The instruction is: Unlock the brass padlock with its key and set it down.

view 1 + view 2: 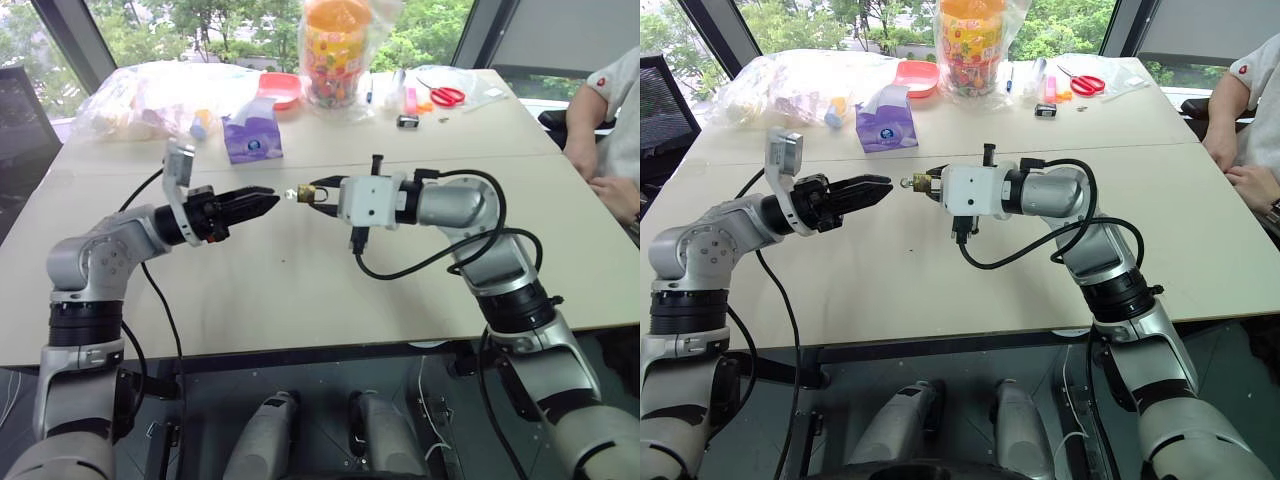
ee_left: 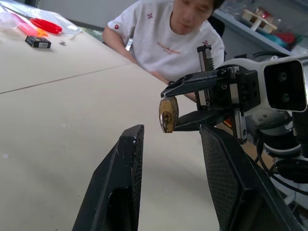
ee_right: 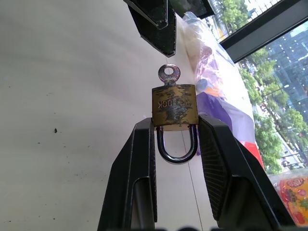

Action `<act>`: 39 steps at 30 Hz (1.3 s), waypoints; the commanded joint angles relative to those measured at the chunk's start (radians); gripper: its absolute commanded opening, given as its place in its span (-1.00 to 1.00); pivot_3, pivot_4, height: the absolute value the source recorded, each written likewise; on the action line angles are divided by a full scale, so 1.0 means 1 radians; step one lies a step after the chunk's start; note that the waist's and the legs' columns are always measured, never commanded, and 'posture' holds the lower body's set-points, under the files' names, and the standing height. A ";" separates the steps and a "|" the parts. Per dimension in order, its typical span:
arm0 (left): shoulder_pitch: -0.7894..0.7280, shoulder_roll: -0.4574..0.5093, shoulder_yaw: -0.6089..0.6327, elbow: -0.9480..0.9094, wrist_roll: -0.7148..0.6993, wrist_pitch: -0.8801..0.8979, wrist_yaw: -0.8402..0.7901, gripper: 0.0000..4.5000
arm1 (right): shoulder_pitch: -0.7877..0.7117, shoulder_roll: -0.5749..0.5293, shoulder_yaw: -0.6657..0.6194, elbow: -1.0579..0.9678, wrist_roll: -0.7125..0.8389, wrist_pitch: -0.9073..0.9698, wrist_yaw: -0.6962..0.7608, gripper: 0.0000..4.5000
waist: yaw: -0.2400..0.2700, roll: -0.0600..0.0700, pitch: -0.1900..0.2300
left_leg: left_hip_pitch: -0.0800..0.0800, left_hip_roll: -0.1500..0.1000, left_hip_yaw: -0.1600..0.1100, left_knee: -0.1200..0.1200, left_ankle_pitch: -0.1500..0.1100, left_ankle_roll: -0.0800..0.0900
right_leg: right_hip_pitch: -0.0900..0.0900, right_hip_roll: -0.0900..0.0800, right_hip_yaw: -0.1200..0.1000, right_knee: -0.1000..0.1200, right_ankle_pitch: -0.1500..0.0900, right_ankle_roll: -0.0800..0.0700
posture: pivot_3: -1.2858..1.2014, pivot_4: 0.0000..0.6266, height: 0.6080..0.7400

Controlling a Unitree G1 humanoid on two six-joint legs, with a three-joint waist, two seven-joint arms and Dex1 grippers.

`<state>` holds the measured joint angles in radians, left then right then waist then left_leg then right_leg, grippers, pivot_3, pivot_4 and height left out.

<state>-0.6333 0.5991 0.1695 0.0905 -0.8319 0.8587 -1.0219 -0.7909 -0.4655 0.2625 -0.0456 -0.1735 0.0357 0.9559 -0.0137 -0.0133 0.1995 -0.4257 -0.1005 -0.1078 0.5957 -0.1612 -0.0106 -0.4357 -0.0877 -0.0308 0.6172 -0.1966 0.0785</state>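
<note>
The right gripper (image 3: 175, 137) is clamped on the brass padlock (image 3: 173, 107) above the bench (image 1: 300, 270) (key (image 3: 169, 74) in its keyhole). The left gripper (image 1: 268, 201), half open and empty, hovers just beside it.

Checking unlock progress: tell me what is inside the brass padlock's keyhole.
The key sits in the brass padlock; its round silver bow sticks out of the body. The blade is hidden inside. The right gripper pinches the padlock, shackle still closed; the left gripper is short of the key.
</note>
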 commanded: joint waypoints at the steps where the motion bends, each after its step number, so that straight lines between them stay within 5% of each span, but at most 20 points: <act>1: -0.040 0.001 -0.009 0.002 0.013 -0.013 -0.014 -0.16 | -0.030 -0.004 -0.007 -0.057 0.013 -0.014 -0.015 -0.70 | 0.000 0.000 0.000 | 0.000 0.000 0.000 0.000 0.000 0.000 | 0.000 0.000 0.000 0.000 0.000 0.000 | 0.03 -0.52 1.00; 12: -0.083 -0.023 -0.033 0.056 0.040 -0.028 -0.049 -0.16 | -0.037 0.002 -0.003 -0.096 0.020 0.012 -0.018 -0.70 | 0.000 0.000 0.000 | 0.000 0.000 0.000 0.000 0.000 0.000 | 0.000 0.000 0.000 0.000 0.000 0.000 | 0.03 -0.52 1.00; 15: -0.094 -0.032 -0.032 0.070 0.043 -0.031 -0.053 -0.53 | -0.032 0.001 -0.003 -0.107 0.021 0.019 -0.018 -0.70 | 0.000 0.000 0.000 | 0.000 0.000 0.000 0.000 0.000 0.000 | 0.000 0.000 0.000 0.000 0.000 0.000 | 0.03 -0.52 1.00; 17: -0.098 -0.036 -0.034 0.072 0.042 -0.029 -0.061 -0.96 | -0.028 0.000 -0.002 -0.115 0.022 0.026 -0.017 -0.70 | 0.000 0.000 0.000 | 0.000 0.000 0.000 0.000 0.000 0.000 | 0.000 0.000 0.000 0.000 0.000 0.000 | 0.03 -0.52 1.00; 18: -0.099 -0.037 -0.036 0.072 0.043 -0.029 -0.063 -0.98 | -0.026 0.000 -0.002 -0.118 0.021 0.029 -0.017 -0.70 | 0.000 0.000 0.000 | 0.000 0.000 0.000 0.000 0.000 0.000 | 0.000 0.000 0.000 0.000 0.000 0.000 | 0.03 -0.52 1.00; 25: -0.087 -0.006 -0.089 0.044 0.120 -0.082 -0.102 -0.98 | -0.020 -0.003 0.000 -0.125 0.024 0.044 -0.016 -0.70 | 0.000 0.000 0.000 | 0.000 0.000 0.000 0.000 0.000 0.000 | 0.000 0.000 0.000 0.000 0.000 0.000 | 0.03 -0.52 1.00; 35: -0.057 0.043 -0.242 0.047 0.472 -0.630 -0.149 -0.98 | -0.031 0.001 0.003 -0.124 0.060 0.103 0.007 -0.70 | 0.002 0.000 0.000 | 0.000 0.000 0.000 0.000 -0.001 -0.001 | 0.000 0.000 0.000 -0.002 0.000 -0.001 | 0.03 -0.52 1.00; 39: -0.077 0.052 -0.248 0.064 0.449 -0.513 -0.155 -0.98 | -0.032 0.003 0.006 -0.126 0.063 0.109 0.010 -0.70 | 0.001 0.000 0.000 | 0.000 0.000 0.000 0.000 0.000 0.000 | 0.000 0.000 0.000 -0.002 0.000 -0.001 | 0.03 -0.52 1.00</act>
<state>-0.7046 0.6314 -0.0677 0.1357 -0.3931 0.2683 -1.1870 -0.7852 -0.4747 0.2965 -0.1096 -0.1606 0.1687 0.9729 -0.0130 -0.0133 0.1995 -0.4261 -0.1004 -0.1077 0.5953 -0.1612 -0.0103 -0.4358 -0.0877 -0.0310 0.6153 -0.1962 0.0777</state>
